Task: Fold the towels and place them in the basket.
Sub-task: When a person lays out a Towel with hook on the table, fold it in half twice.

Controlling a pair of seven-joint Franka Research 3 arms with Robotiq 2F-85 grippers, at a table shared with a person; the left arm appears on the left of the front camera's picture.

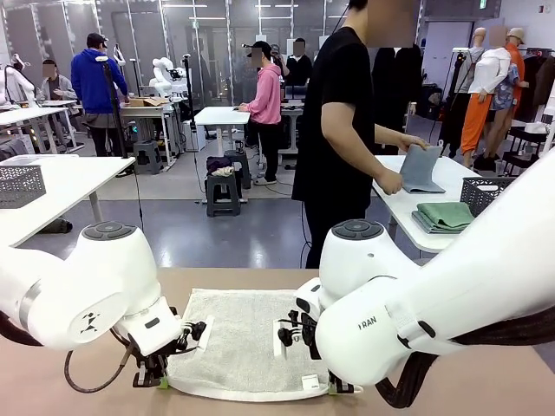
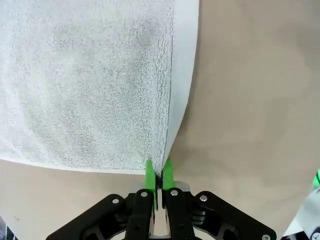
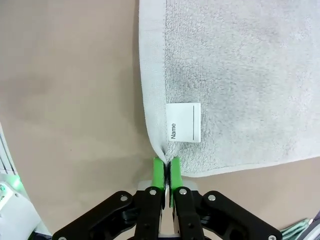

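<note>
With left pincer and right pincer each clamped on a near corner of the white towel, flat at the frame's lower centre, raise both corners evenly toward the far hem.

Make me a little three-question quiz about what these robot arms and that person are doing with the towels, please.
1. True or false: the left gripper and the right gripper are each pinched shut on a near corner of the white towel.
2. Multiple choice: which word is printed on the label sewn near the right gripper's corner? A) Name B) Wash C) Size
3. Fill in: the towel in the person's hands is ___ in colour.

Key: 1 true; 2 A; 3 grey-blue.
</note>
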